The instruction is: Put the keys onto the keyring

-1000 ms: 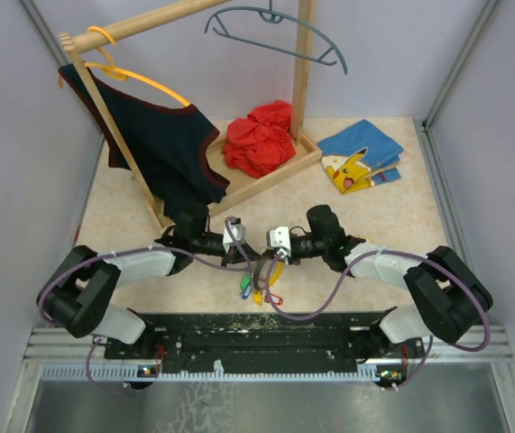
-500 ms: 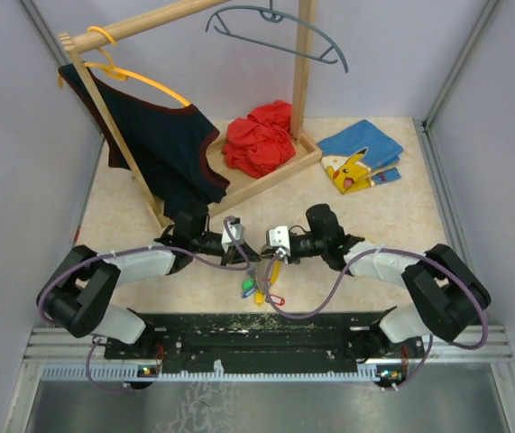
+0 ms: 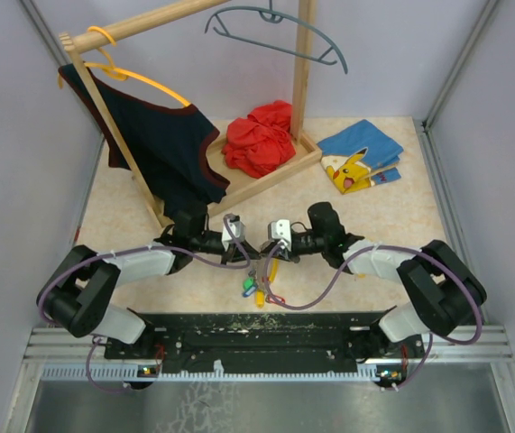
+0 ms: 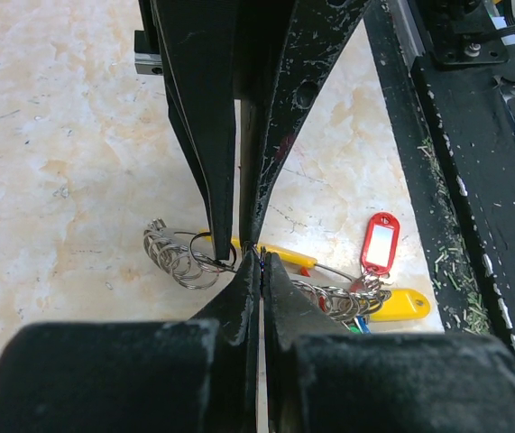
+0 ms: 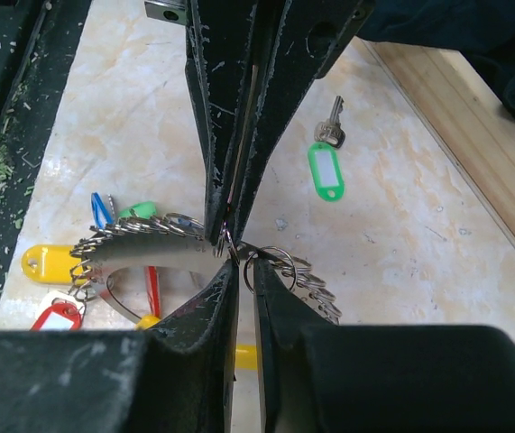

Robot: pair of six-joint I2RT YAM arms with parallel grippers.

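Nearest you, the bunch of keys (image 3: 257, 290) trails toward the bases on the worktop (image 3: 365, 234). Your left tool (image 4: 259, 266) and right tool (image 5: 239, 262) meet tip to tip — each pinching the keyring (image 5: 149, 245), the pinched wire hidden. Beyond lies a green-tagged key (image 5: 326, 167) — blade toward the left arm.

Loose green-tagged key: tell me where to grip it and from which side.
Probably pinch the green tag across its long edges, coming straight down: the key lies flat on the table, apart from the keyring, and the tag is its widest part.
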